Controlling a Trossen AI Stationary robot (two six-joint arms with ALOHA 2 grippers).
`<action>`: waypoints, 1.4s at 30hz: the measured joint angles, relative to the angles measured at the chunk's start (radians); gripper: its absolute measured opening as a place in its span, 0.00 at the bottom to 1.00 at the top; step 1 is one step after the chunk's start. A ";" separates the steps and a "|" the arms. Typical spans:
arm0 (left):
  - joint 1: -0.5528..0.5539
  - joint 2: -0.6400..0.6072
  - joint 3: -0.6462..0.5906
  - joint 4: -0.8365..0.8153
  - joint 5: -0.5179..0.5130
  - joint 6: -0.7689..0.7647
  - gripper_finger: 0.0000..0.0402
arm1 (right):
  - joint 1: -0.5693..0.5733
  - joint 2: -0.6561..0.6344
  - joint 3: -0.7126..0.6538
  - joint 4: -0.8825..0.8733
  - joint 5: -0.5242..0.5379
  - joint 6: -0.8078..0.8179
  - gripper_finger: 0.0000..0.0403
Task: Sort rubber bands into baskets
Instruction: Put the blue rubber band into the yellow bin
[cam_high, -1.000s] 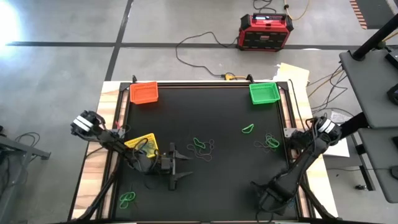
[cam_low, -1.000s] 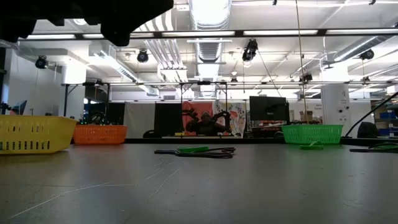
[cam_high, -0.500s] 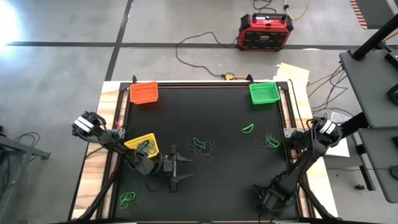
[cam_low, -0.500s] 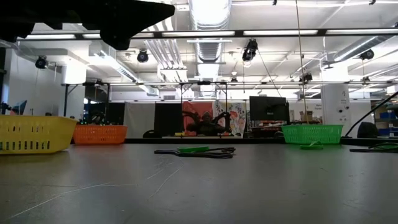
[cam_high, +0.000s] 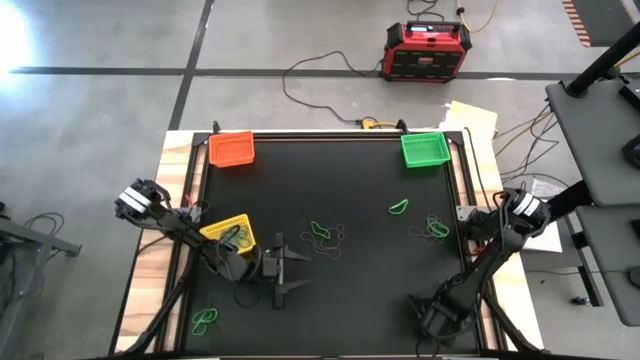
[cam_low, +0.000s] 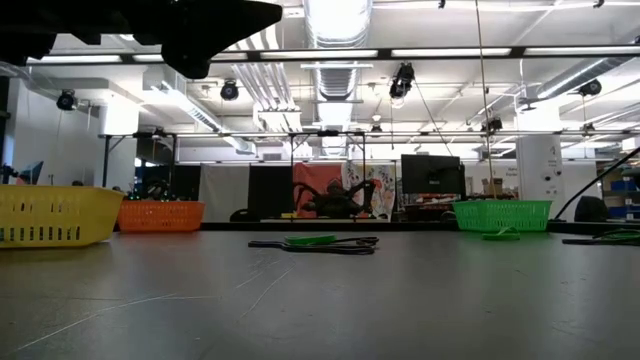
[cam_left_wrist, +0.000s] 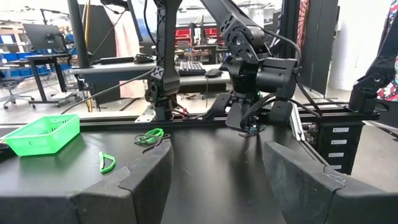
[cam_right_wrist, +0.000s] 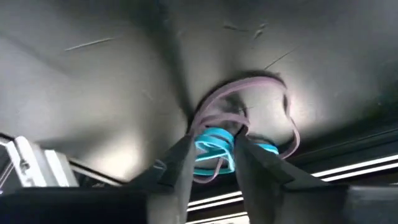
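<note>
My right gripper (cam_right_wrist: 214, 155) points steeply down at the black mat near its near right corner (cam_high: 415, 305) and is closed on a blue rubber band (cam_right_wrist: 214, 149); a brownish band (cam_right_wrist: 249, 102) loops around it. My left gripper (cam_high: 295, 268) waits open and level beside the yellow basket (cam_high: 228, 232). At the far edge stand the orange basket (cam_high: 231, 148) and the green basket (cam_high: 423, 148). Green bands lie loose on the mat at mid-table (cam_high: 325, 232), to the right (cam_high: 432, 228) and at the near left (cam_high: 205, 318). My right gripper pinches the bunched blue rubber band (cam_right_wrist: 217, 144) between its two fingers, coming from above on a steep slant. The band lies on the mat. The brownish loop (cam_right_wrist: 214, 115) runs under and past the fingertips (cam_right_wrist: 180, 165); whether it is caught too, I cannot tell.
A raised rail frames the mat, with a wooden border (cam_high: 175, 200) outside it. Cables hang off the far right corner. A red-and-black box (cam_high: 428, 50) sits on the floor beyond the table. The mat's middle (cam_low: 330, 300) is bare apart from a few bands (cam_low: 320, 242).
My right gripper has sunk a little toward the mat at the near right corner. The bands and baskets have stayed put.
</note>
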 joint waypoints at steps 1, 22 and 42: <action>0.000 0.000 0.000 0.000 0.000 0.000 0.58 | 0.000 0.000 0.005 -0.001 -0.001 0.000 0.23; -0.030 0.000 -0.012 -0.005 -0.002 0.007 0.58 | -0.032 -0.001 0.202 -0.198 0.172 -0.251 0.02; -0.157 -0.147 -0.028 -0.345 -0.045 -0.155 0.58 | -0.460 -0.001 0.280 0.159 0.649 -1.072 0.02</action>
